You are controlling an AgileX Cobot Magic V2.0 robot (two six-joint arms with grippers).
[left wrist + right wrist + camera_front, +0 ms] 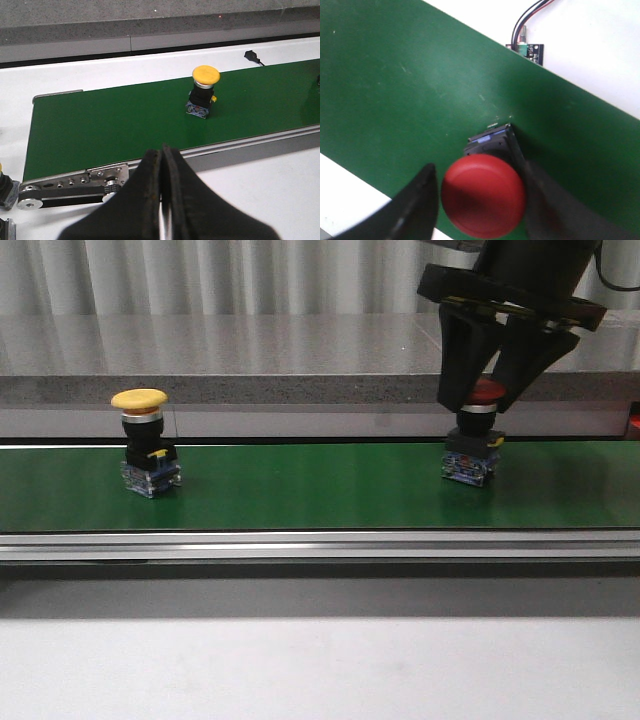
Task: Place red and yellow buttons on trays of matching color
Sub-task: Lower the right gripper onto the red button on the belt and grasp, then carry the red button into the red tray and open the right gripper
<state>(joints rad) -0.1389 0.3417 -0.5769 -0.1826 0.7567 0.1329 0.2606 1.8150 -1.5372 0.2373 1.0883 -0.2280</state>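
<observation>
The right gripper [487, 390] hangs open straddling the red button [473, 445], upright on the green belt [300, 490], its fingers seemingly just clear of the cap, well apart from the yellow button [148, 443].

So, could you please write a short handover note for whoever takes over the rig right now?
Right claw: open, straddling the red button's cap on the green belt, not yet closed.
Left claw: shut, empty, off the belt's near edge.
Yellow button: upright on the belt, untouched.
Done: nothing placed. Red tray partly in view at the right edge.
Left: grasp the red button, tray it, then do the yellow one.
</observation>
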